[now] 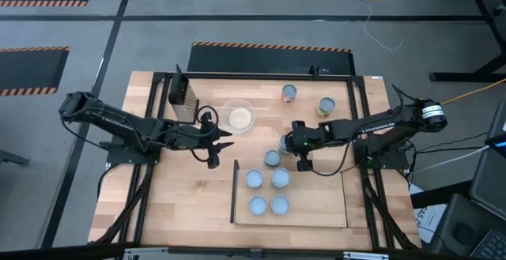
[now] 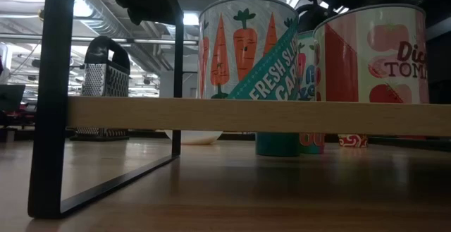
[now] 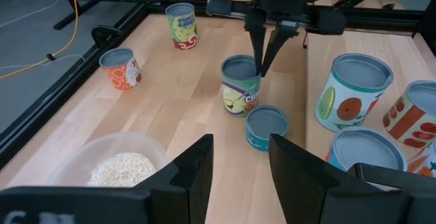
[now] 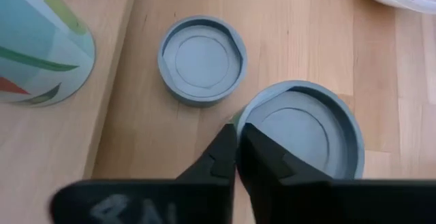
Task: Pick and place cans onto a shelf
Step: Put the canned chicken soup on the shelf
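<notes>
Shelf (image 1: 316,201) is shown holding four cans, with the right tool (image 4: 236,157) pinched on the rim of a fifth can (image 4: 300,125) just beside it; a firm pinch is judged necessary before lifting. The left tool (image 3: 240,176) waits spread.

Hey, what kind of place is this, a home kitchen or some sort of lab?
Probably a robotics lab or workshop: hazard-striped floor tape, loose cables on grey flooring, and a black metal frame around the wooden table.

Two dark jointed arms, slim black fingers (image 3: 262,43).
</notes>
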